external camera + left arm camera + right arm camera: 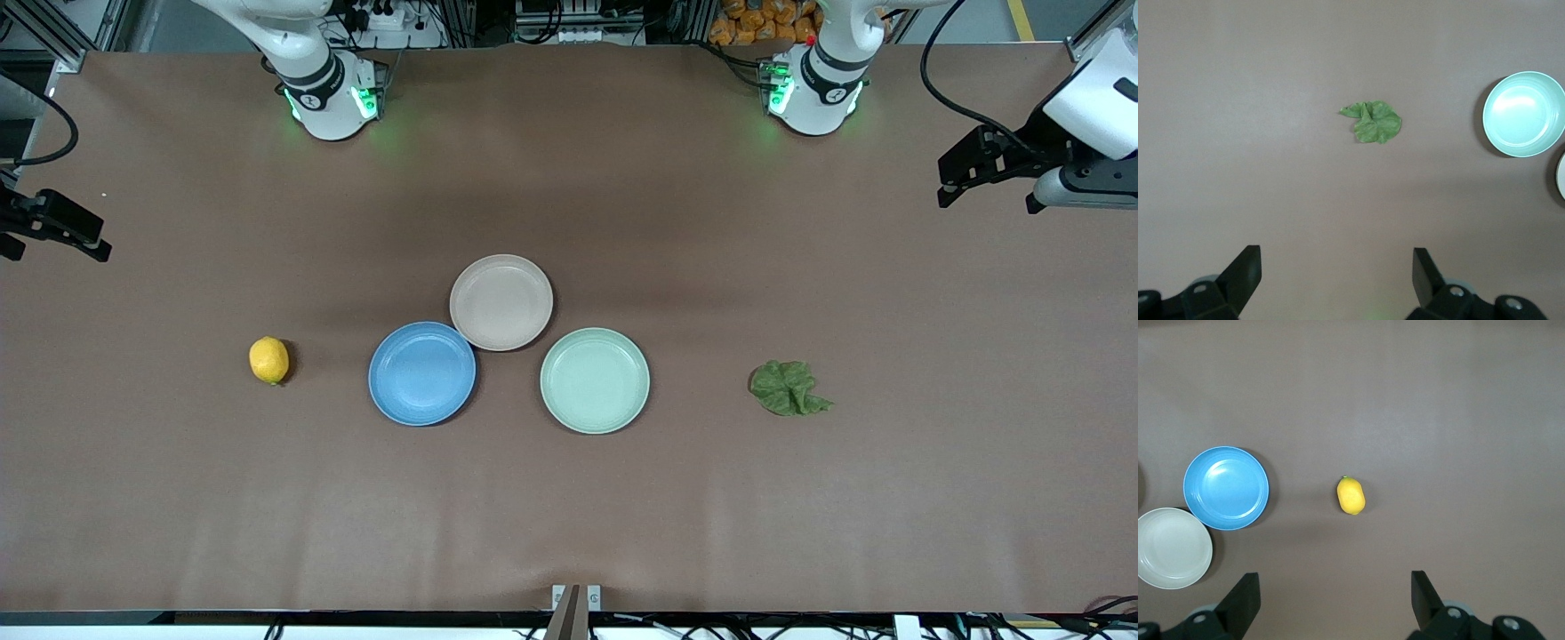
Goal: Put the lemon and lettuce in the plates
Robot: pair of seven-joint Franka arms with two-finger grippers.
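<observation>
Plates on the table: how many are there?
3, all empty mid-table: the blue plate toward the lemon, the beige-pink plate touching it, nearer the robots, and the mint-green plate toward the lettuce.

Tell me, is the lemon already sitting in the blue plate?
No, the lemon lies on the bare table, apart from the empty blue plate, toward the right arm's end.
</observation>
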